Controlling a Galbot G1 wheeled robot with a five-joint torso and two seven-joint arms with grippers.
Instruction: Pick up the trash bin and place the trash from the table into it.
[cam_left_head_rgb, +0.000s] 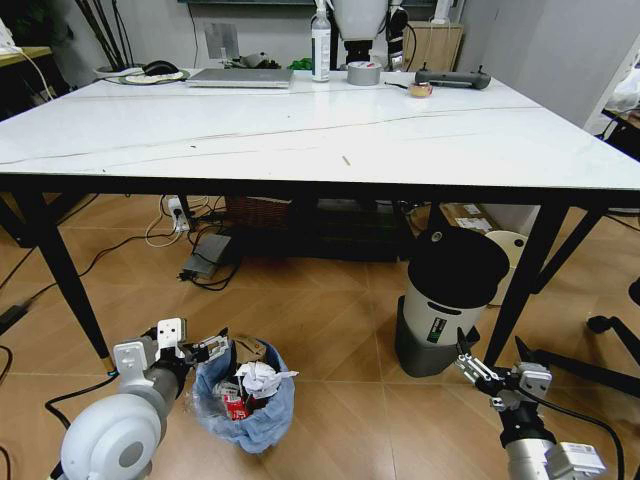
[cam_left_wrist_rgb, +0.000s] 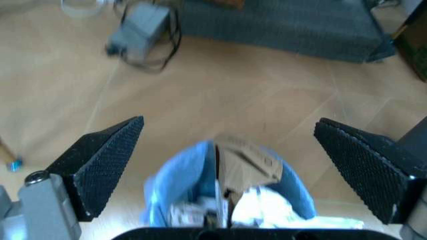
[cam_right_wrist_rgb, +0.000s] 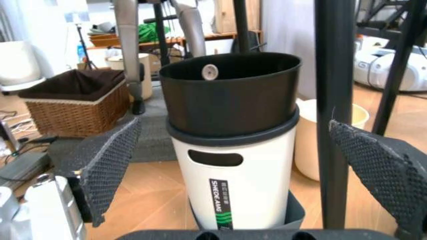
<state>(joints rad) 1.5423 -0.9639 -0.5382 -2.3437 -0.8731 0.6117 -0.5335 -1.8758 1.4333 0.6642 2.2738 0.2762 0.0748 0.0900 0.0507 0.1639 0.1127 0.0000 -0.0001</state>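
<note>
The trash bin (cam_left_head_rgb: 268, 418), lined with a crinkled light-blue bag, stands on the wooden floor in front of the table (cam_left_head_rgb: 300, 130). Trash lies inside it: crumpled white paper (cam_left_head_rgb: 258, 378), a red wrapper (cam_left_head_rgb: 233, 405) and brown cardboard (cam_left_wrist_rgb: 250, 162). My left gripper (cam_left_head_rgb: 214, 350) hangs open at the bin's left rim, and in the left wrist view the blue bag (cam_left_wrist_rgb: 175, 176) sits between its spread fingers (cam_left_wrist_rgb: 107, 160). My right gripper (cam_left_head_rgb: 495, 362) is open low on the right, apart from the bin and facing a black-and-white cylinder (cam_right_wrist_rgb: 233, 165).
The black-and-white cylinder (cam_left_head_rgb: 445, 300) stands beside the table's front right leg (cam_left_head_rgb: 522, 290). On the tabletop's far edge are a grey laptop (cam_left_head_rgb: 240, 77), a bottle (cam_left_head_rgb: 320, 45), a tape roll (cam_left_head_rgb: 363, 72) and a black controller (cam_left_head_rgb: 452, 77). Cables and a power brick (cam_left_head_rgb: 205, 255) lie under the table.
</note>
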